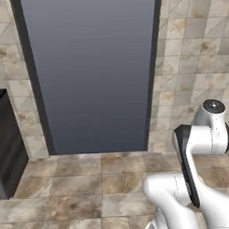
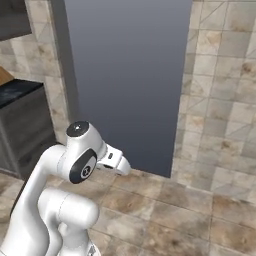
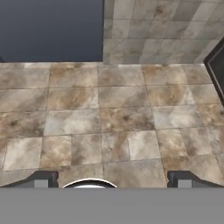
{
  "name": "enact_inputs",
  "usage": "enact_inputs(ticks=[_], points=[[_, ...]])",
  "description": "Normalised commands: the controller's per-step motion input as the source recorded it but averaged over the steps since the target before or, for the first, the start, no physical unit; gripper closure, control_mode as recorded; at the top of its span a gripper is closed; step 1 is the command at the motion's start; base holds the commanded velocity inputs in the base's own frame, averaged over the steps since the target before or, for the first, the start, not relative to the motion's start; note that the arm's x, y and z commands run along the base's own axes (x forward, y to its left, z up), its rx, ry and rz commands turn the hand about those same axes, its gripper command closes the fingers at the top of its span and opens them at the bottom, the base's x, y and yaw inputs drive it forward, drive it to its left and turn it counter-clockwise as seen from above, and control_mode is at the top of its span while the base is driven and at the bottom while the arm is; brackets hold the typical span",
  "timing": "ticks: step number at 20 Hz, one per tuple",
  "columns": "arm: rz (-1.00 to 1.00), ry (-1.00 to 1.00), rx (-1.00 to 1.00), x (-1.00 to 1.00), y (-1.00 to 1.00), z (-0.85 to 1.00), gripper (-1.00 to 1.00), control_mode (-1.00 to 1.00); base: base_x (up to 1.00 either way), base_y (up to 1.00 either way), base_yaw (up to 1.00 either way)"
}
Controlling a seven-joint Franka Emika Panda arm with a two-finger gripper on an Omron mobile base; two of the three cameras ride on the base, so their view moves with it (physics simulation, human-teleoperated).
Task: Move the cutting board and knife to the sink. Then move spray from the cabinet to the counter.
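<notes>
Counter [image 2: 17,90] far left of gripper [image 3: 112,179]

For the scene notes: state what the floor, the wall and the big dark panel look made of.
Floor: matte mottled brown stone tile, grout lines visible. Wall: beige tile with a diagonal pattern. Dark panel: smooth, uniform grey-blue, texture-free; material unclear, perhaps painted or glass.

Three cameras facing a tall grey panel [image 1: 89,73] in a tiled wall

Both base views look forward and down from behind the arm, panel ahead, sharing it and the tiled floor [image 1: 77,188] before it. The hand view looks down at that floor, near the panel's foot.
</notes>
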Motion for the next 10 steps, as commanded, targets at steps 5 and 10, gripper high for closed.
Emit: enact_inputs(ticks=[5,10], points=[[0.00,0.00,0.00,0.00,0.00,0.00,-1.00,1.00,0.07,0.94,0.00],[0.00,0.00,0.00,0.00,0.00,0.00,-1.00,1.00,0.20,0.88,-0.05]])
